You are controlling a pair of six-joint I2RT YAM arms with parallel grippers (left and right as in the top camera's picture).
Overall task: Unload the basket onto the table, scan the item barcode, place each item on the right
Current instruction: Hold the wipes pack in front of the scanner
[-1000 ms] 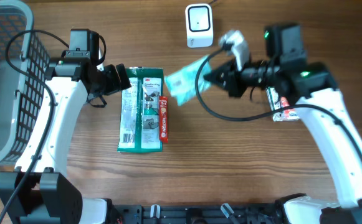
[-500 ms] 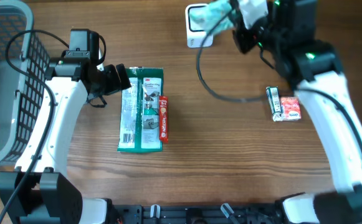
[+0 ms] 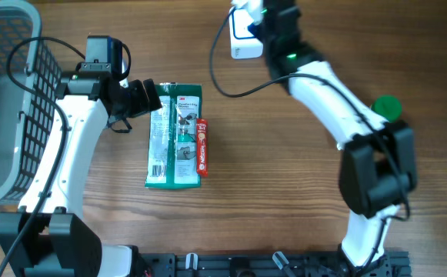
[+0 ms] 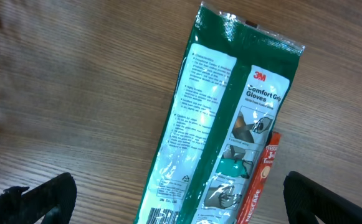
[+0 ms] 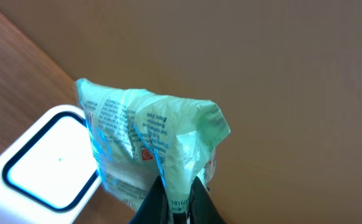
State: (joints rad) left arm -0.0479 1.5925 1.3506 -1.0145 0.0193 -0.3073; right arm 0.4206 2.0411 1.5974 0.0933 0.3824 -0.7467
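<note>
Two arms work over the brown wooden table [image 3: 300, 200], and I see them doing quite different things. The right gripper [image 5: 176, 202] is pinched almost fully closed on the bottom edge of a pale green crinkled plastic packet [image 5: 149, 140], with small print and a bit of barcode facing its wrist camera. The packet hangs up in the air at the far edge of the table, just beside the white box-shaped scanner [image 5: 37, 168] with its dark-rimmed window. Its left side overlaps the scanner's end in the wrist view (I cannot tell whether they touch). From overhead the right arm covers only the upper part of the scanner [image 3: 242, 48] and hides the packet. The left gripper [image 3: 148, 98] hovers low with fingers spread wide and nothing between them, over the top end of a dark green flat packet of gloves [image 4: 230, 124] lying on the table. A narrow red pack [image 3: 201, 146] lies along the glove packet's right side, touching it. A grey plastic mesh basket [image 3: 31, 15] stands at the table's left edge.
</note>
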